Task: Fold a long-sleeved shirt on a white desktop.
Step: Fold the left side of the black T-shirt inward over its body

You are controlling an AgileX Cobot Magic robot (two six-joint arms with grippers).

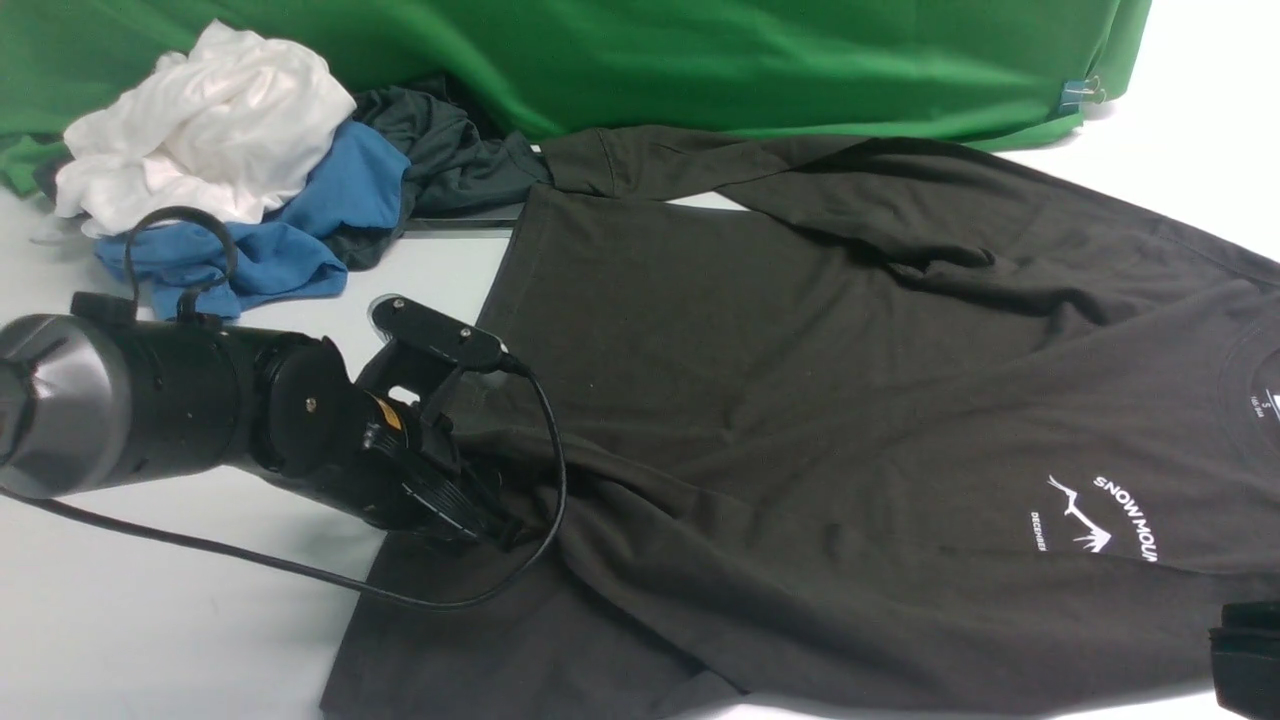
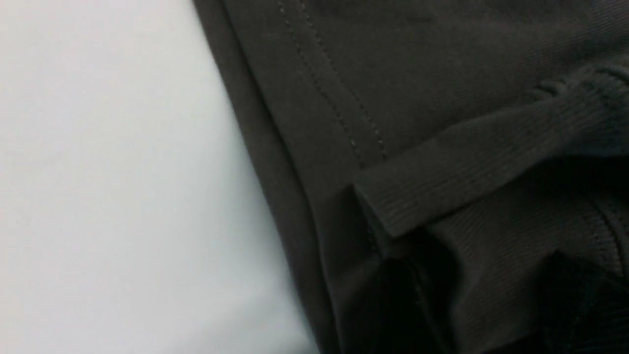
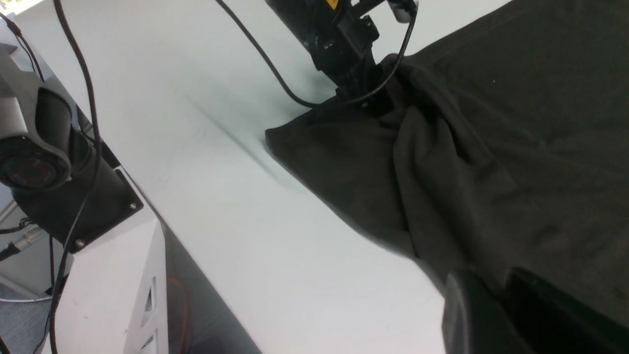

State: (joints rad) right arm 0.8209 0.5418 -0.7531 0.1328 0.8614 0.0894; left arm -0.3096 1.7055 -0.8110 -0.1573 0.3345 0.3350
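Observation:
The long-sleeved shirt (image 1: pixel 800 400) lies spread on the white desktop (image 1: pixel 150 620), its white mountain logo (image 1: pixel 1100 515) toward the right. One sleeve is drawn across the body to the hem on the left, where my left gripper (image 1: pixel 490 525) rests. In the left wrist view the ribbed cuff (image 2: pixel 467 182) lies loose between the parted dark fingers (image 2: pixel 413 295). My right gripper (image 1: pixel 1245 650) sits at the front right corner; in the right wrist view its fingers (image 3: pixel 471 305) stand close together high above the shirt's edge (image 3: pixel 442 260).
A pile of white (image 1: pixel 210 120), blue (image 1: pixel 300 230) and dark grey (image 1: pixel 440 150) garments sits at the back left, in front of a green cloth (image 1: pixel 650 60). The left arm's cable (image 1: pixel 450 600) loops over the hem. The desktop's near edge (image 3: pixel 196 265) and a mounted camera (image 3: pixel 34 157) show in the right wrist view.

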